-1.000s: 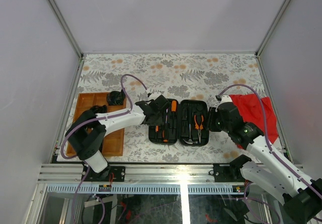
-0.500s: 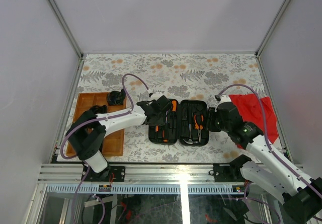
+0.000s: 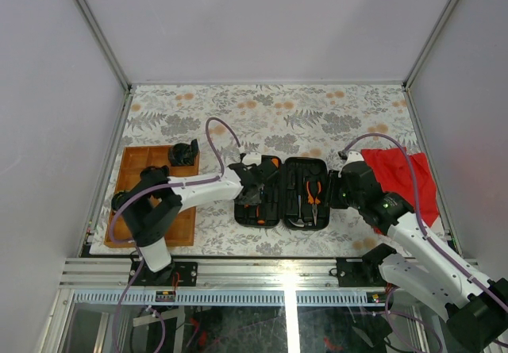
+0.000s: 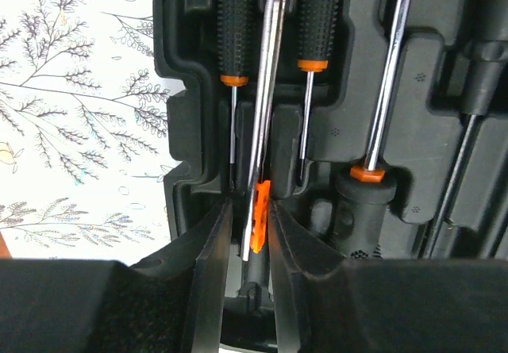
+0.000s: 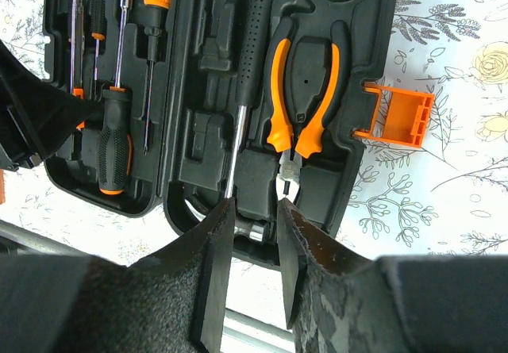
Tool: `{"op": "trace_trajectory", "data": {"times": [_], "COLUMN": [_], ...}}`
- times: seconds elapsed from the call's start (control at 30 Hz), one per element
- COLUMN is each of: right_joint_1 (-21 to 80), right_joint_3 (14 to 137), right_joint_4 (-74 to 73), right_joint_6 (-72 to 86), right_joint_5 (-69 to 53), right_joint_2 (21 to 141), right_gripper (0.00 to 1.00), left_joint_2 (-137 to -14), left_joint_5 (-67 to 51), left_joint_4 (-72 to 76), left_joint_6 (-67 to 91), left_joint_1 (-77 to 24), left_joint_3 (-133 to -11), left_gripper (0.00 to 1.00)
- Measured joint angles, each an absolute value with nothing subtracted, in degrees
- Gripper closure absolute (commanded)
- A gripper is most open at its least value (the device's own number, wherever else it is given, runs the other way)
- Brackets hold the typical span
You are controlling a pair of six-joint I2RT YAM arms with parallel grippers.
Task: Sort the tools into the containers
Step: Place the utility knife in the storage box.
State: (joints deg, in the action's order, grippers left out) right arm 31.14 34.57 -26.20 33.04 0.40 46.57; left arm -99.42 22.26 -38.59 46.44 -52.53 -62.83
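The black tool case (image 3: 286, 163) lies open mid-table, with tools seated in its moulded slots. My left gripper (image 3: 252, 182) is low over its left half. In the left wrist view its jaws (image 4: 250, 234) stand slightly apart around a slim steel tool with an orange end (image 4: 266, 91), between two precision drivers (image 4: 235, 28). A gap shows beside the tool. My right gripper (image 5: 255, 218) is open at the case's right edge, its fingers well clear of the hammer's (image 5: 252, 51) steel head. Orange-handled pliers (image 5: 305, 91) lie beside the hammer. The wooden tray (image 3: 135, 178) sits at the left.
A red cloth (image 3: 405, 178) lies right of the case, under my right arm. A small black object (image 3: 183, 155) sits at the tray's far right corner. The case's orange latch (image 5: 401, 115) sticks out over the flowered tablecloth. Frame rails run along the near edge.
My left gripper's jaws have opened from shut, and it has shifted nearer over the case's left half. The right arm has stayed put.
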Motion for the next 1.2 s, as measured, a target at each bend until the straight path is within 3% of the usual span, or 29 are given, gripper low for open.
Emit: {"op": "trace_trajectory", "data": {"times": [0.3,0.87,1.2], "right_joint_1": [31.1,31.1,31.1], "right_joint_3": [34.5,34.5,34.5], "right_joint_4": [-26.2,-26.3,-27.0], "right_joint_6": [33.0,33.4,35.2], "right_joint_5": [0.4,1.1,5.7], "right_joint_2": [46.5,44.6,35.2], "right_gripper": [0.64,0.64,0.64], "left_joint_2": [-101.8,-92.2,-87.2], "left_joint_5": [23.9,22.3,7.4], "left_joint_4": [-40.0,-42.0,-22.9], "left_joint_6": [46.5,46.5,48.2], "left_joint_1": [-53.3,-53.3,-53.3], "left_joint_3": [-64.3,-66.7,-57.5], "left_gripper": [0.88,0.90,0.92]}}
